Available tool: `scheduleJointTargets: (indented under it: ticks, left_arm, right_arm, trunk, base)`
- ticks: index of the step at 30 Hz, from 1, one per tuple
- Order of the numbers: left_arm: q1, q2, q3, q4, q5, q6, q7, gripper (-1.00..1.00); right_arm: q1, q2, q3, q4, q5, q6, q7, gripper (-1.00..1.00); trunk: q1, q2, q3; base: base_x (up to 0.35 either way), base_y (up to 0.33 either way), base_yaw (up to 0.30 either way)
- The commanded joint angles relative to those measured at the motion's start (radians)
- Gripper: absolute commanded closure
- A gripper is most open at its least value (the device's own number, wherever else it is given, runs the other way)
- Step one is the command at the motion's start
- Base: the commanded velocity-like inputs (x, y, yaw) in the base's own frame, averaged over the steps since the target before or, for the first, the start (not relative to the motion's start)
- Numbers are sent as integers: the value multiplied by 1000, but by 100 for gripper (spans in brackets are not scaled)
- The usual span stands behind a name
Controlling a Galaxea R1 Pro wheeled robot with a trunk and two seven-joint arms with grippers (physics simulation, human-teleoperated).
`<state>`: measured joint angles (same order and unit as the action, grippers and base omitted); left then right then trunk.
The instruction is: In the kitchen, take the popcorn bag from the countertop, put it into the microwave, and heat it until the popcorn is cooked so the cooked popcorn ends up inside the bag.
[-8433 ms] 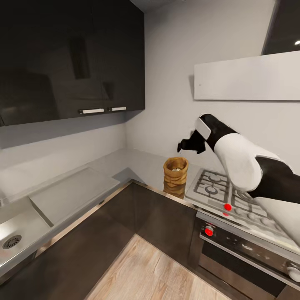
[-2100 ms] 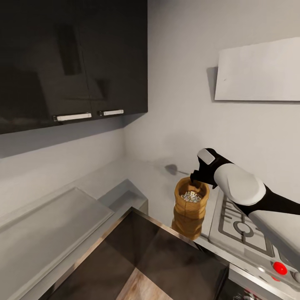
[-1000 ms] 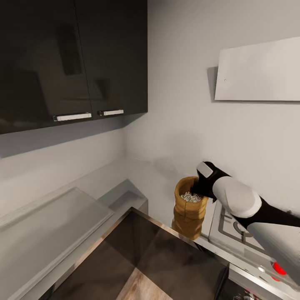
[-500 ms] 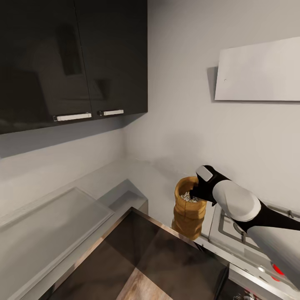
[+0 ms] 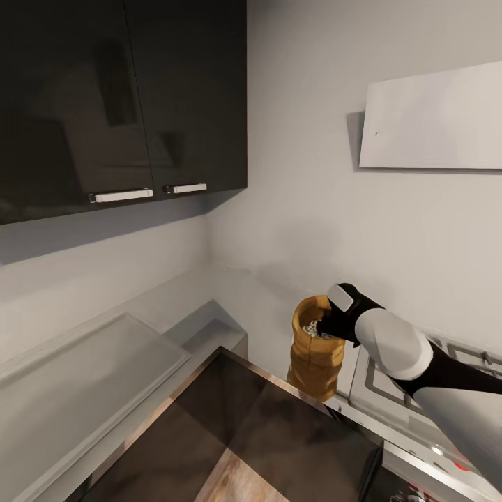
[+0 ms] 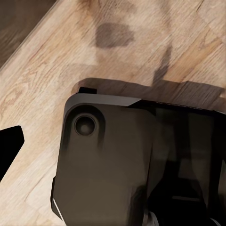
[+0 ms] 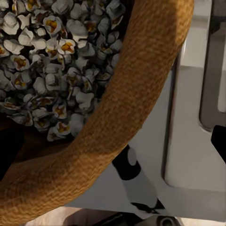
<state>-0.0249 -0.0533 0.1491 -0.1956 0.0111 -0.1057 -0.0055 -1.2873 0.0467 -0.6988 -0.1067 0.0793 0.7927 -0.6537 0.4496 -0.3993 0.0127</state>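
Note:
The tan popcorn bag [image 5: 314,357] stands upright on the grey countertop [image 5: 259,298], right beside the hob. Whitish popcorn [image 5: 312,328] fills its mouth. My right gripper [image 5: 323,325] is at the bag's rolled rim on the side towards the hob. In the right wrist view the right gripper [image 7: 113,141] is open and straddles the rim of the bag [image 7: 141,84]: one finger is inside by the popcorn [image 7: 56,61], the other outside. The left gripper [image 6: 113,150] hangs open over the wooden floor. The microwave is out of view.
The steel gas hob [image 5: 394,387] lies just right of the bag, under my right arm. The flat white hood [image 5: 432,115] hangs above it. Glossy black wall cabinets [image 5: 118,97] are at upper left. A raised grey slab [image 5: 84,369] covers the left worktop.
The right gripper has come down onto the bag's rim, one finger now inside the mouth. The bag has stayed put. The camera came closer than in the earliest frame.

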Motion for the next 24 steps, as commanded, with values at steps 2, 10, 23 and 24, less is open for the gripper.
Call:
scheduleJointTargets:
  ticks: [2,10,23,24]
  left_arm:
    - [0,0,4,1,1,-3,-1,-100]
    - [-1,0,4,1,1,-2,-1,-100]
    - [-1,0,4,1,1,-3,-1,-100]
    - [-1,0,4,1,1,-3,-1,-100]
  right_arm:
    - [1,1,-5,-2,8,4,2,-100]
    - [6,1,-1,-1,8,-42,15,-100]
    - [16,-1,25,-2,8,-71,45,-100]
    - [22,-2,29,-2,8,-77,52,-100]
  trunk:
    - [0,-1,0]
    - [0,-1,0]
    - [0,-1,0]
    - [0,-1,0]
  base:
    - [0,0,0]
    - [0,0,0]
    - [0,0,0]
    - [0,0,0]
